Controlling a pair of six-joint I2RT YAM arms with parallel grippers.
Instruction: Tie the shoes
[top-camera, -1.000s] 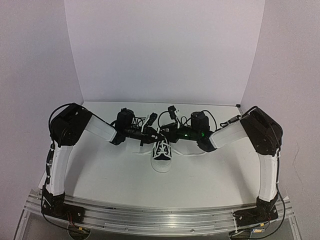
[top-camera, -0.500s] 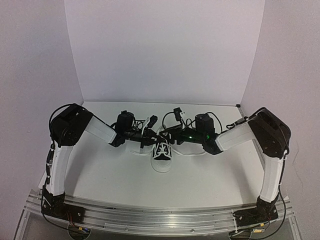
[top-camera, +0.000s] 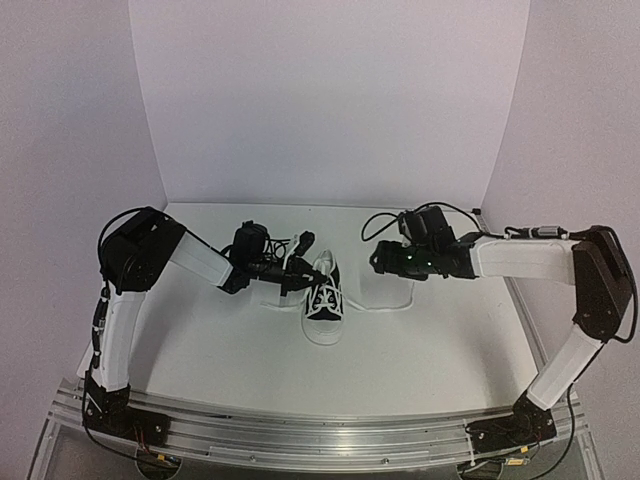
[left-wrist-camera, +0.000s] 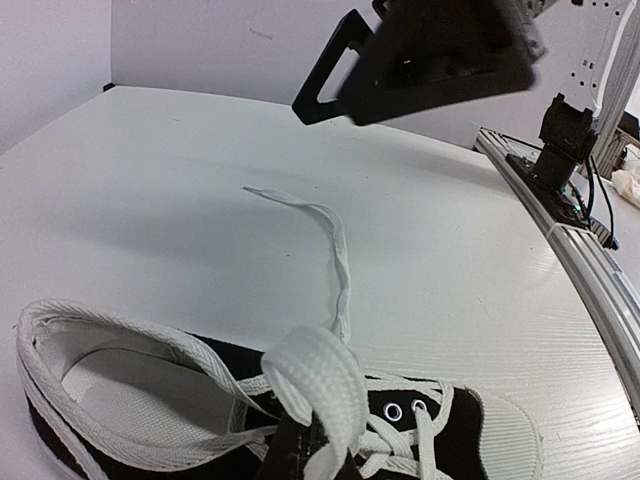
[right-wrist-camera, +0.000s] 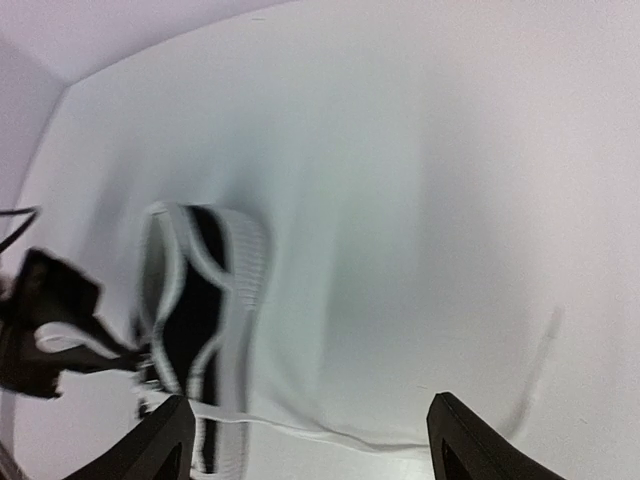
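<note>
Currently the left claw (top-camera: 298, 268) is clamping shut on the held lace (left-wrist-camera: 320, 380), which is rising from the sneaker (top-camera: 323, 300). The sneaker is sitting on the worktop (top-camera: 430, 350) just to the right of that claw. The right claw (top-camera: 376, 258) is hovering with its fingers (right-wrist-camera: 165, 445) spread wide apart, gripping nothing, and the sneaker is lying off to its left. The loose lace (left-wrist-camera: 342, 255) is trailing flat across the worktop below the right claw.
</note>
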